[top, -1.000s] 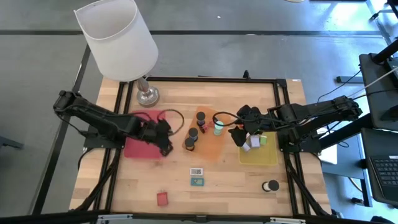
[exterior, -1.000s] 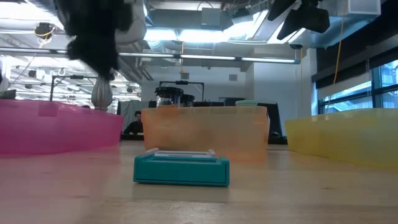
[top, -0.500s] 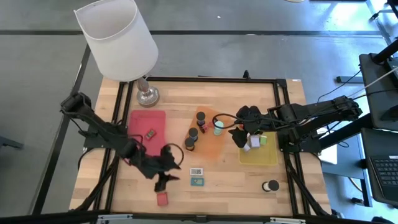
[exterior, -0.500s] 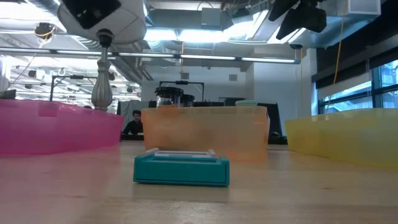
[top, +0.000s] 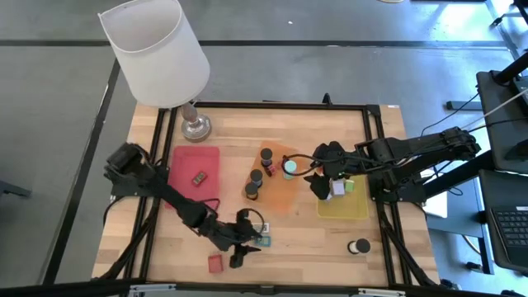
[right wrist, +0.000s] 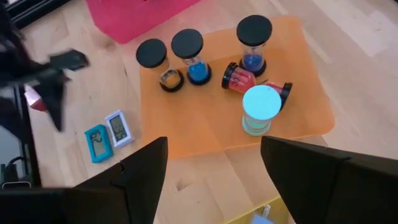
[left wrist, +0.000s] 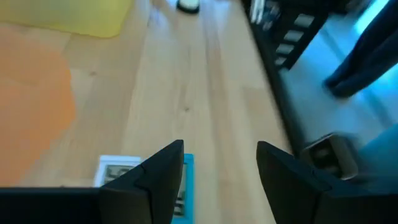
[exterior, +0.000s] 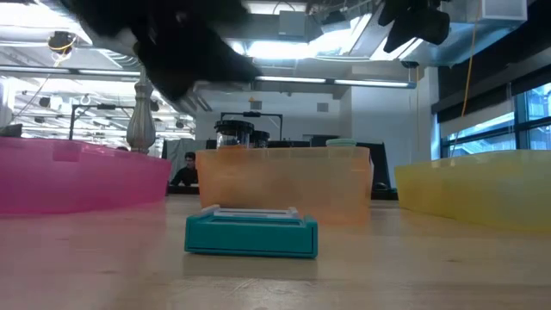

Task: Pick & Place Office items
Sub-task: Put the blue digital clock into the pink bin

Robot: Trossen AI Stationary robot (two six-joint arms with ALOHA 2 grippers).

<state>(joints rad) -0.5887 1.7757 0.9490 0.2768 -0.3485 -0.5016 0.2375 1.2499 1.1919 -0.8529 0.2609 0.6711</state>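
Left gripper [top: 240, 248], fingers spread, over small flat teal rectangle [top: 262, 241] on bare wooden table [top: 313, 247]. Approach step, apparently; next calls for descent and centring. Right gripper [top: 323, 176] over translucent yellow tray [top: 356, 206], fingers spread, empty.

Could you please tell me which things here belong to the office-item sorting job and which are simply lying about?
Job:
- black-capped bottles in the orange flat tray
- teal round jar
- small teal rectangle
- small white rectangle
- red block
- pink flat tray
- yellow flat tray

Lying about:
- white-shaded lamp
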